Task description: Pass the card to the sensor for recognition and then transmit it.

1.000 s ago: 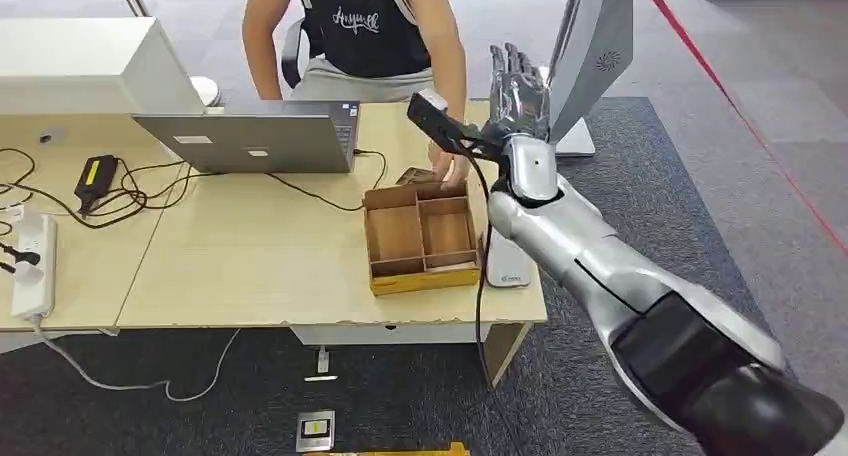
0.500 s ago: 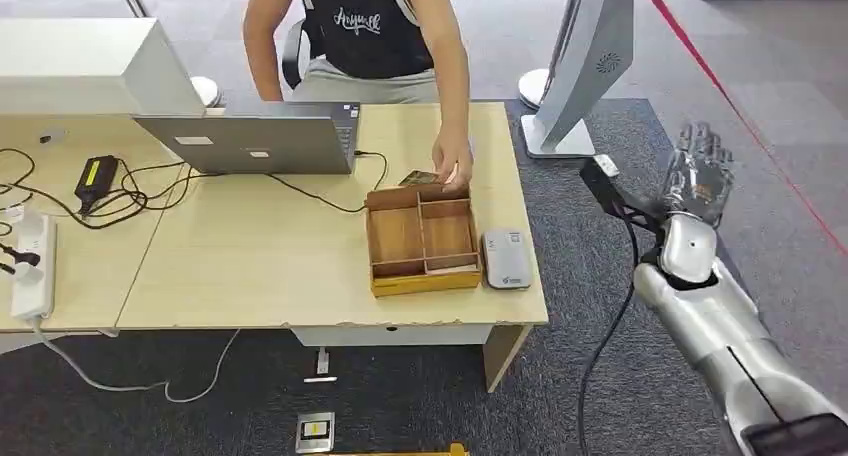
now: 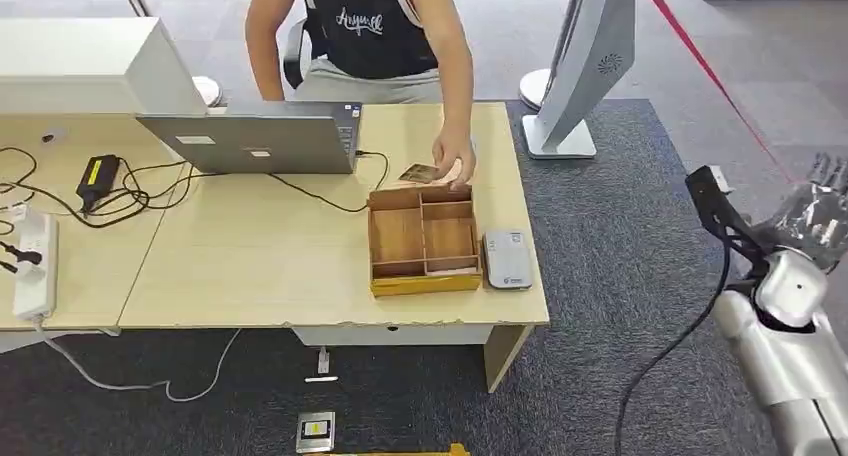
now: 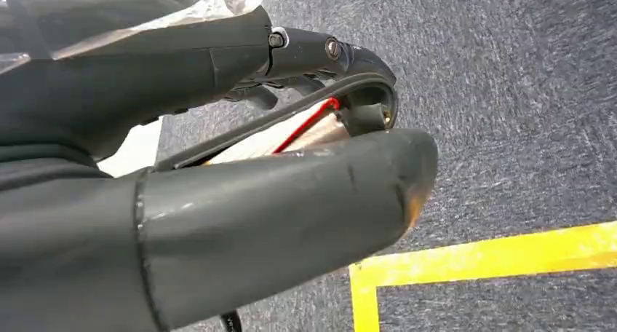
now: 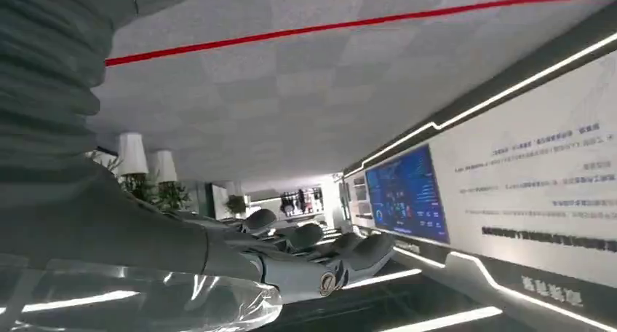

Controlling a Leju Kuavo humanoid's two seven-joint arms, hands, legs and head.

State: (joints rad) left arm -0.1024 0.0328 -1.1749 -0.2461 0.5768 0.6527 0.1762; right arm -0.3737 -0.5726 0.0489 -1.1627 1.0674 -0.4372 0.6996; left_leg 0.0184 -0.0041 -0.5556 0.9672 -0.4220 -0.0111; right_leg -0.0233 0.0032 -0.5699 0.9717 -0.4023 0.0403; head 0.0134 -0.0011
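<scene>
Card under a person's hand on the desk; right hand empty, fingers spread; left hand's grasp unclear

Pale wood-grain tabletop. Brown wooden tray with a yellow front edge. Silver-grey laptop, light grey sensor, brownish card. Dark grey speckled carpet; red tape strung above the floor, yellow floor line.

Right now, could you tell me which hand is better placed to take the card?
Probably the right hand: it is raised off the table end nearest the card; the left hand faces the carpet.
</scene>
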